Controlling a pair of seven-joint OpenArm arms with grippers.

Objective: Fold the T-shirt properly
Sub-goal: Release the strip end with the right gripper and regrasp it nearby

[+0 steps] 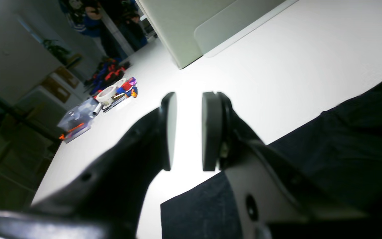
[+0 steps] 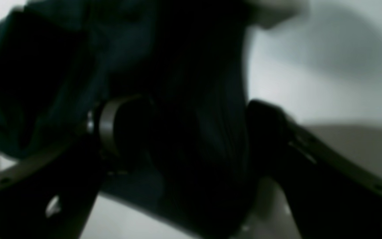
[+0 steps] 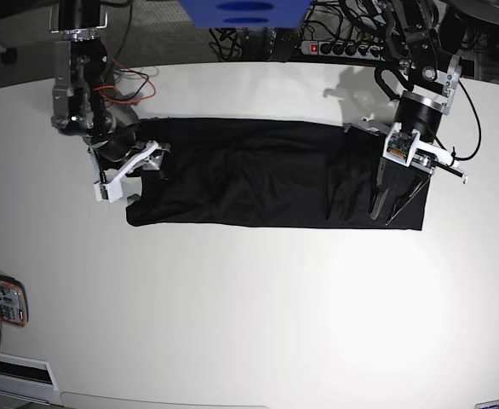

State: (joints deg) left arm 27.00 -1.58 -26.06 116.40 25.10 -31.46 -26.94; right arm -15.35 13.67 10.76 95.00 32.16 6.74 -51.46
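Left wrist: left pincer gapped, empty over bare table beside the T-shirt; right wrist: right pincer wide above bunched cloth, not gripping yet; base: shirt lies as long flat band, crosswise folds left.

Bare table runs wide from the T-shirt to the near edge, with only a small item at the left edge, while cables and a power strip crowd the far edge behind both arms.
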